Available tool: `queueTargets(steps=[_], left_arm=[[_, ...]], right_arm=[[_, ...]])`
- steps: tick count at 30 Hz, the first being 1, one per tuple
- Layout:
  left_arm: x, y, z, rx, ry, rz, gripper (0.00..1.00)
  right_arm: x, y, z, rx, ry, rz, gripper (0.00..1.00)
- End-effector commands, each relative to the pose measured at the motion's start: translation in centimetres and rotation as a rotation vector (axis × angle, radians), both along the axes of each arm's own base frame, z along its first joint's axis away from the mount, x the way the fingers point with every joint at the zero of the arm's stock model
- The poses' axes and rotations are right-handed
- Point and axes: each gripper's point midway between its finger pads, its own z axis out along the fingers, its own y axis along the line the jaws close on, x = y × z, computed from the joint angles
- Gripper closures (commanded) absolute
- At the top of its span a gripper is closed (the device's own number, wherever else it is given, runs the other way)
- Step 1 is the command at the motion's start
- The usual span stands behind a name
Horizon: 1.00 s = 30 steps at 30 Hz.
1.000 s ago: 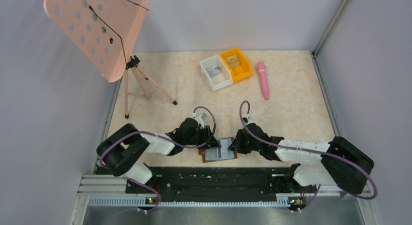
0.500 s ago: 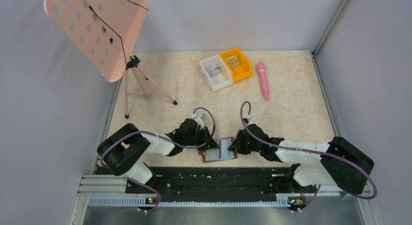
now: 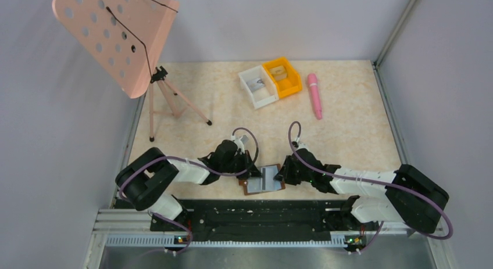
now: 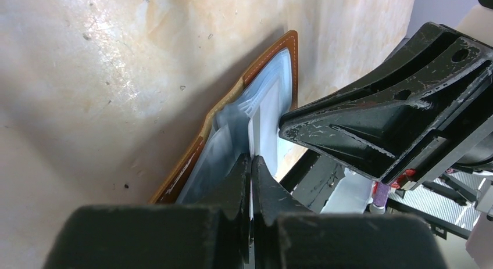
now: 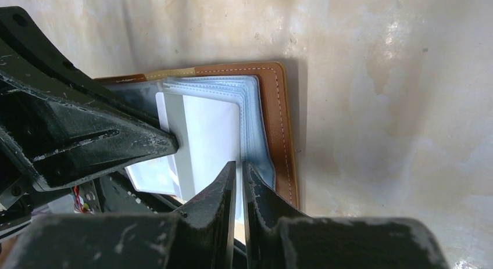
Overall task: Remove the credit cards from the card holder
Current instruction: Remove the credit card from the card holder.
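The brown card holder point(image 3: 264, 180) lies open at the table's near edge between my two grippers. Its brown rim shows in the left wrist view point(image 4: 272, 55) and in the right wrist view point(image 5: 282, 106), with pale blue pockets fanned open. A whitish credit card point(image 5: 209, 135) sticks partly out of a pocket towards the left arm. My left gripper point(image 3: 249, 173) is shut on that card's edge point(image 4: 251, 142). My right gripper point(image 3: 280, 174) is shut on the pale blue pocket edge point(image 5: 256, 129) at the holder's right half. Other cards are hidden in the pockets.
A white bin point(image 3: 257, 86) and an orange bin point(image 3: 282, 77) stand at the back middle, with a pink pen point(image 3: 314, 94) to their right. A pink perforated music stand point(image 3: 116, 36) on a tripod stands at the back left. The black base rail point(image 3: 256, 214) runs just below the holder.
Both grippers and the card holder have shifted very slightly to the right. Both grips are unchanged.
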Motion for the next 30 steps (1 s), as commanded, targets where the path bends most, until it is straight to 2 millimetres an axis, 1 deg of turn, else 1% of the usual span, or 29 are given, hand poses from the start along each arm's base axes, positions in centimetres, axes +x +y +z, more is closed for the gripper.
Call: queueTargets(steps=[1, 5, 8, 11, 13, 15, 17, 19, 20, 22, 24, 26, 29, 30], left_arm=[[-0.4, 0.7, 0.2, 0.037, 0.005, -0.022, 1.00], [-0.1, 1.2, 0.6, 0.046, -0.010, -0.008, 1.00], [-0.1, 1.3, 0.6, 0.054, -0.008, -0.006, 1.00], [-0.3, 0.9, 0.5, 0.035, 0.003, -0.023, 1.00], [-0.8, 0.4, 0.9, -0.014, 0.014, -0.052, 1.00], [-0.9, 0.1, 1.2, -0.042, 0.016, -0.056, 1.00], [-0.7, -0.1, 1.4, -0.048, 0.012, -0.059, 1.00], [-0.6, -0.2, 1.5, -0.041, 0.006, -0.062, 1.00], [-0.6, -0.2, 1.5, -0.038, 0.002, -0.063, 0.98], [-0.5, -0.1, 1.7, -0.039, -0.012, -0.064, 0.89], [-0.4, -0.1, 1.8, -0.037, -0.014, -0.063, 0.85], [-0.4, -0.2, 1.9, -0.043, -0.017, -0.064, 0.83], [-0.5, -0.3, 2.0, -0.050, -0.010, -0.069, 0.83], [-0.5, -0.4, 2.1, -0.054, -0.011, -0.070, 0.87]], right_arm=[[0.2, -3.2, -2.4, -0.150, 0.019, -0.061, 0.91], [-0.1, -3.7, -2.5, -0.163, 0.029, -0.065, 0.91], [0.1, -3.6, -2.1, -0.152, 0.017, -0.066, 0.90], [0.3, -3.4, -1.7, -0.143, 0.007, -0.059, 0.90], [0.4, -3.1, -1.4, -0.135, -0.001, -0.047, 0.90], [0.5, -2.2, -0.3, -0.092, -0.028, -0.005, 0.89], [0.6, -0.7, 1.5, -0.016, -0.061, 0.047, 0.86], [0.7, 0.2, 3.2, 0.034, -0.086, 0.069, 0.86], [0.9, 0.5, 3.9, 0.048, -0.097, 0.073, 0.86], [1.1, 0.8, 4.8, 0.064, -0.111, 0.077, 0.85], [1.2, 1.0, 5.0, 0.068, -0.113, 0.076, 0.85], [1.3, 1.3, 4.7, 0.071, -0.105, 0.079, 0.85], [1.1, 2.0, 4.3, 0.096, -0.092, 0.099, 0.85], [1.0, 2.1, 3.9, 0.100, -0.086, 0.105, 0.85]])
